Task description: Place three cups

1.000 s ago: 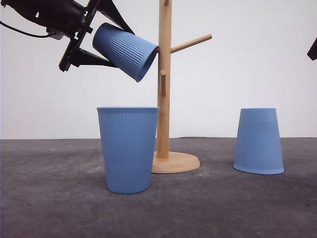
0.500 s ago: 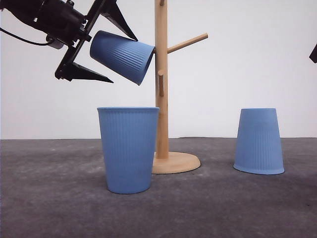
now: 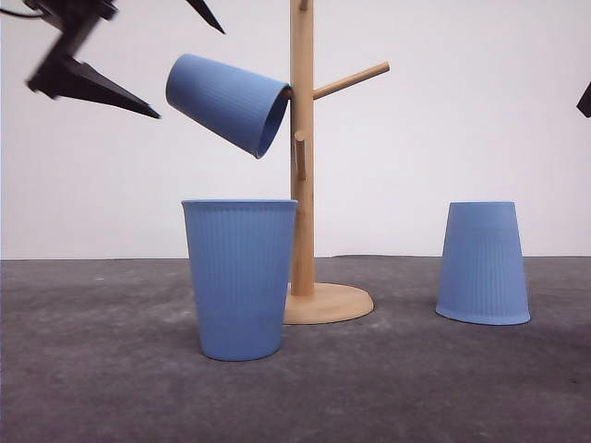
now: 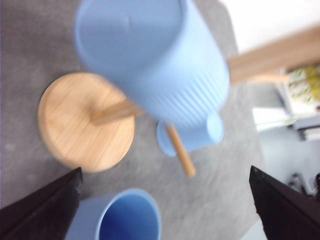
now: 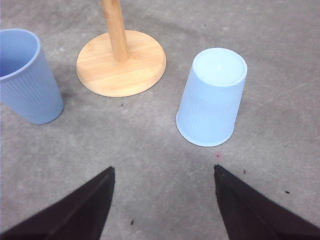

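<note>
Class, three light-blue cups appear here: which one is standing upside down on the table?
The cup on the right, resting rim-down with its flat bottom up. The cup in front of the wooden stand stands mouth-up, and the third cup hangs tilted on a peg.

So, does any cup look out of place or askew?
Nothing is damaged. The hung cup tilts on the stand's peg, as intended. One cup stands upside down, another upright.

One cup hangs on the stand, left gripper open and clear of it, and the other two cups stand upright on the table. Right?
Not quite. Only the left table cup stands upright; the right cup is upside down, as the front view shows. The hung cup is on the stand, and the left gripper is open and clear.
</note>
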Motion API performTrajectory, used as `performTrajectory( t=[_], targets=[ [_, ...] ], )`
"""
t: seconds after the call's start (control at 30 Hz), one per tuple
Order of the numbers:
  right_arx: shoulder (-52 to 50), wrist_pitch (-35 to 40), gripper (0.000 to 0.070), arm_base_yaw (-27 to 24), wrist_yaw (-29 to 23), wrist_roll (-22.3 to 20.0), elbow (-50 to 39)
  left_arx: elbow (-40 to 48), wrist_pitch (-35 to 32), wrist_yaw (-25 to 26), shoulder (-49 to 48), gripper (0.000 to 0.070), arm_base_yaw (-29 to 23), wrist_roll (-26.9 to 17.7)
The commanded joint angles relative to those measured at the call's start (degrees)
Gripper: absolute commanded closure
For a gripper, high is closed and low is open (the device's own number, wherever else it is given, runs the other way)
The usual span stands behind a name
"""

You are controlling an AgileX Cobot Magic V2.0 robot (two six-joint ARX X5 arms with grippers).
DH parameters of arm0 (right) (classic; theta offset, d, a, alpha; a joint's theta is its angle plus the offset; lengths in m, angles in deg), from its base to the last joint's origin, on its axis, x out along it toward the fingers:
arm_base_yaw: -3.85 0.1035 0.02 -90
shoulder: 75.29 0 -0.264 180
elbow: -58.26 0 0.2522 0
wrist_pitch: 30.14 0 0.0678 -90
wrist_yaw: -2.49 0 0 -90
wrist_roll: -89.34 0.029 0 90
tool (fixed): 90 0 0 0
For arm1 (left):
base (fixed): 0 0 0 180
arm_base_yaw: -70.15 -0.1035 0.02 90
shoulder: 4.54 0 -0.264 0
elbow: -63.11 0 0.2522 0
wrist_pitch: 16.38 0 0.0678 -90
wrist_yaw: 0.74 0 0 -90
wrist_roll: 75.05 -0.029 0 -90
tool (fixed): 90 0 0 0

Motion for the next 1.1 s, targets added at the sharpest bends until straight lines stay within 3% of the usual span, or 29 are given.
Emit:
performTrajectory(
  t=[0.0, 0.13, 0.33, 0.47, 0.57, 0.63, 0.77, 1.07],
  targets=[
    [0.17, 0.44, 0.0295, 0.35, 0.04, 0.99, 1.03, 0.61, 0.25, 0.0, -1.76, 0.0069, -0.21, -5.57],
    [0.17, 0.44, 0.0295, 0.35, 0.04, 0.98, 1.03, 5.81, 0.05, -0.13, -8.59, 0.0076, -2.08, -6.71],
    [0.17, 0.42, 0.0295, 0.35, 0.01, 1.22, 1.03, 17.81, -0.06, -2.61, -21.18, 0.015, -5.88, -8.07],
    [0.18, 0.42, 0.0291, 0.35, -0.02, 4.18, 1.03, 25.43, -0.04, -9.29, -30.83, 0.015, -7.24, -9.8],
    [0.39, 0.28, 0.0283, 0.34, -0.25, 7.98, 1.04, 29.53, 0.1, -11.39, -36.78, 0.015, -7.69, -12.31],
    [1.25, 0.23, 0.0262, 0.27, -0.25, 11.27, 1.12, 31.33, 0.79, -11.77, -39.5, 0.015, -7.89, -13.45],
    [5.59, 0.2, 0.0126, 0.02, -0.26, 15.26, 2.47, 31.85, 4.17, -12.74, -41.61, 0.015, -7.88, -14.02],
    [21.73, 5.18, 0.0067, 0.02, -1.5, 15.54, 8.11, 31.85, 4.24, -12.78, -42.14, 0.015, -7.88, -14.0]
  ],
)
